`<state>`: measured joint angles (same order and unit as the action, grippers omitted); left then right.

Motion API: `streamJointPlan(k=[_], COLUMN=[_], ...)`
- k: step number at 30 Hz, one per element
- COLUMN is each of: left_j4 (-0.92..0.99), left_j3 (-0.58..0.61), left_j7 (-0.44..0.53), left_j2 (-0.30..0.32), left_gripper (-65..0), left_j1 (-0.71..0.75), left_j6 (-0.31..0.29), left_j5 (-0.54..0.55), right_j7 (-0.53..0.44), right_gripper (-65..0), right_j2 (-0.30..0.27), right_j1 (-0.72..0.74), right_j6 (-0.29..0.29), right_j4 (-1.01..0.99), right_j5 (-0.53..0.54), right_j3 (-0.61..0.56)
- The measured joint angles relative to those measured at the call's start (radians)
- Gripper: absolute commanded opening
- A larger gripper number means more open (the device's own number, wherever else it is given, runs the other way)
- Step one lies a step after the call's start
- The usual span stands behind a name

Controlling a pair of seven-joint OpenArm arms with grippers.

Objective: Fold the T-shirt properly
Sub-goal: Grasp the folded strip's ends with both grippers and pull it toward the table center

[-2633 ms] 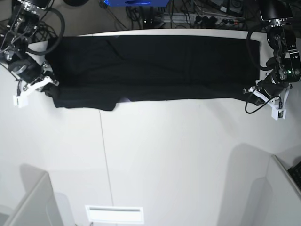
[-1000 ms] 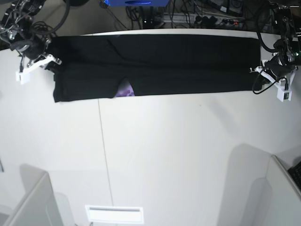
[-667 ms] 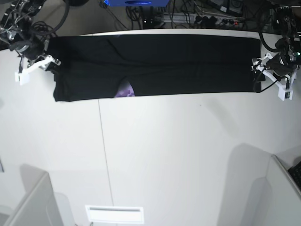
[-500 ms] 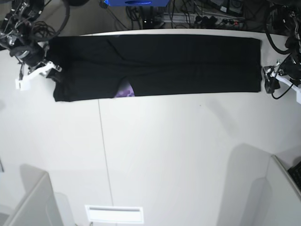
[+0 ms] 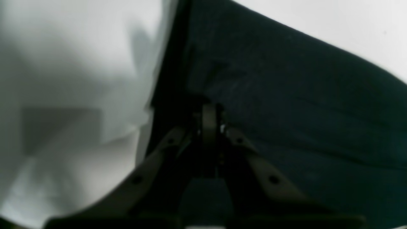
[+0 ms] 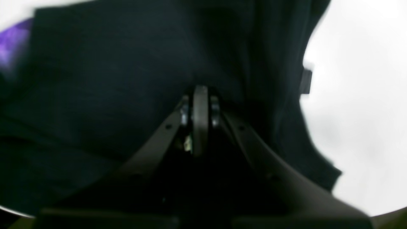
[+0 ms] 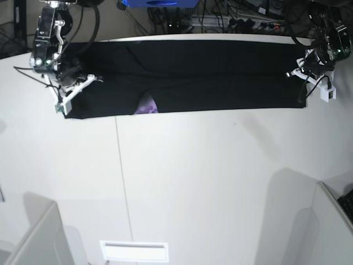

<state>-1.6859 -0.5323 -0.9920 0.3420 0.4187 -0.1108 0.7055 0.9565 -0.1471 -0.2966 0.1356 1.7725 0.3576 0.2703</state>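
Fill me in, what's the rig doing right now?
It's a two-arm rig folding a black T-shirt, which lies as a long band across the far side of the white table. The left claw and the right claw are both shut, one over each end of the band. Whether either pinches cloth can't be told. A bit of purple print peeks out at the near edge.

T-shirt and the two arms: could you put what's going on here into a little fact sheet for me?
garment: black T-shirt, folded into a long band across the table's far side
print: purple patch peeking out at the near edge
surface: white table
left gripper: shut, at the band's end
right gripper: shut, over the band's opposite end
cloth pinched: cannot tell
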Motion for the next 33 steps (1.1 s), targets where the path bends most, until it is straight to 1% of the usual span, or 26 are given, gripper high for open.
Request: streamJointPlan(k=[1, 2, 4, 6, 8, 10, 11, 13, 15, 18, 20, 22, 27, 29, 32, 33], left_j4=[0.028, 0.05, 0.086, 0.136, 0.189, 0.236, 0.259, 0.29, 0.319, 0.329, 0.32, 0.292, 0.174, 0.107, 0.021, -0.002], left_j3=[0.031, 0.06, 0.095, 0.102, 0.102, 0.105, 0.106, 0.112, 0.112, 0.114, 0.109, 0.111, 0.104, 0.047, -0.075, -0.11], left_j7=[0.019, 0.068, 0.1, 0.142, 0.146, 0.148, 0.148, 0.127, 0.079, 0.006, -0.038, -0.073, -0.104, -0.145, -0.189, -0.193], left_j2=[0.0, 0.0, 0.013, 0.011, 0.013, 0.013, 0.013, 0.013, 0.014, 0.008, 0.007, 0.003, 0.002, -0.004, -0.003, 0.001], left_gripper=[-65.0, -65.0, -65.0, -65.0, -65.0, -65.0, -65.0, -65.0, -65.0, -65.0, -65.0, -65.0, -65.0, -65.0, -65.0, -65.0], left_j1=[-0.003, -0.003, -0.031, -0.071, -0.124, -0.183, -0.214, -0.27, -0.322, -0.386, -0.411, -0.422, -0.433, -0.435, -0.42, -0.404], left_j6=[0.001, -0.002, -0.011, -0.017, -0.031, -0.029, -0.029, -0.029, -0.028, -0.019, -0.016, 0.001, 0.002, -0.002, -0.001, 0.0], left_j5=[-0.04, -0.069, -0.086, -0.083, -0.067, -0.071, -0.067, -0.07, -0.069, -0.098, -0.105, -0.124, -0.125, -0.112, -0.104, -0.072], right_j7=[-0.019, -0.035, -0.066, -0.085, -0.101, -0.106, -0.122, -0.153, -0.168, -0.145, -0.113, -0.115, -0.119, -0.116, -0.121, -0.125], right_gripper=[-65.0, -65.0, -65.0, -65.0, -65.0, -65.0, -65.0, -65.0, -65.0, -65.0, -65.0, -65.0, -65.0, -65.0, -65.0, -65.0], right_j2=[0.003, 0.005, 0.005, 0.001, -0.002, -0.001, 0.0, 0.003, 0.005, 0.006, 0.008, 0.01, 0.047, 0.056, 0.08, 0.086], right_j1=[-0.001, 0.001, 0.017, 0.041, 0.094, 0.15, 0.174, 0.206, 0.231, 0.254, 0.249, 0.241, 0.206, 0.185, 0.159, 0.145], right_j6=[0.001, 0.001, 0.003, 0.003, 0.006, 0.007, 0.011, 0.014, 0.014, 0.014, 0.008, 0.002, 0.006, 0.003, 0.002, 0.002], right_j4=[-0.014, -0.03, -0.062, -0.102, -0.161, -0.213, -0.233, -0.263, -0.283, -0.283, -0.243, -0.187, -0.028, 0.036, 0.138, 0.171], right_j5=[-0.003, -0.006, -0.004, 0.002, 0.008, -0.02, -0.037, -0.079, -0.099, -0.105, -0.126, -0.135, -0.126, -0.136, -0.137, -0.135], right_j3=[0.0, 0.0, -0.002, -0.002, -0.001, -0.001, -0.002, -0.003, -0.007, -0.007, -0.007, -0.007, -0.005, -0.008, 0.002, 0.001])
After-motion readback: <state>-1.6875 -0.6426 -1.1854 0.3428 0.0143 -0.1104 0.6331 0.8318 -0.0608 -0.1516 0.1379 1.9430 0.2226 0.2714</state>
